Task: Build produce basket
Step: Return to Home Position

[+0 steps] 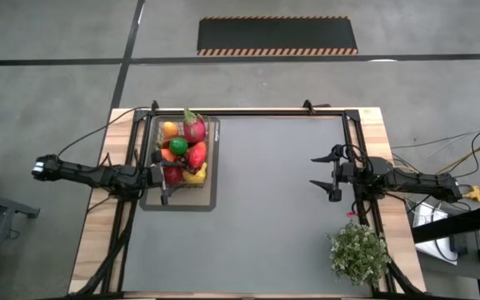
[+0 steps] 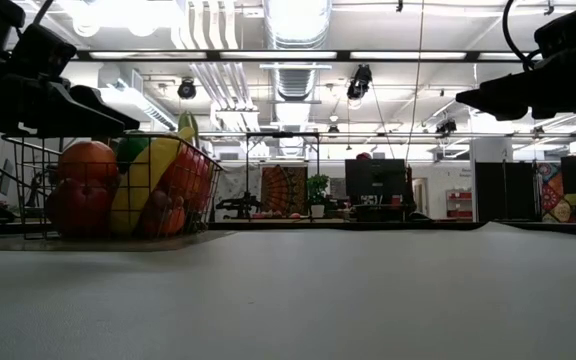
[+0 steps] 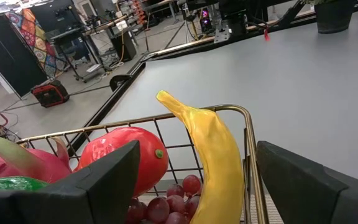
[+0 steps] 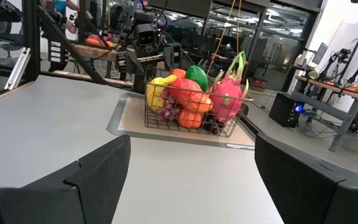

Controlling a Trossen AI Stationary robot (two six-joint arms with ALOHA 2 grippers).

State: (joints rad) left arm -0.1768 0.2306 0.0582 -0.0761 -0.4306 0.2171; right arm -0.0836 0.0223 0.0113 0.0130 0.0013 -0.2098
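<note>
Now: basket loaded, both jaws empty

My left gripper hovers over the left side of the wire basket, jaws spread wide with nothing between them. The basket stands on a grey tray at the far left of the tabletop. It is heaped with produce: dragon fruit, lime, banana, grapes. My right gripper waits well apart on the right, jaws also spread and empty, with a potted plant nearer on that side.

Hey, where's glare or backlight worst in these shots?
Low view: blown-out ceiling lights leave the left arm and right arm dark silhouettes. Left wrist view: soft sheen along the glossy yellow toy banana. High view: even light on the grey table.
</note>
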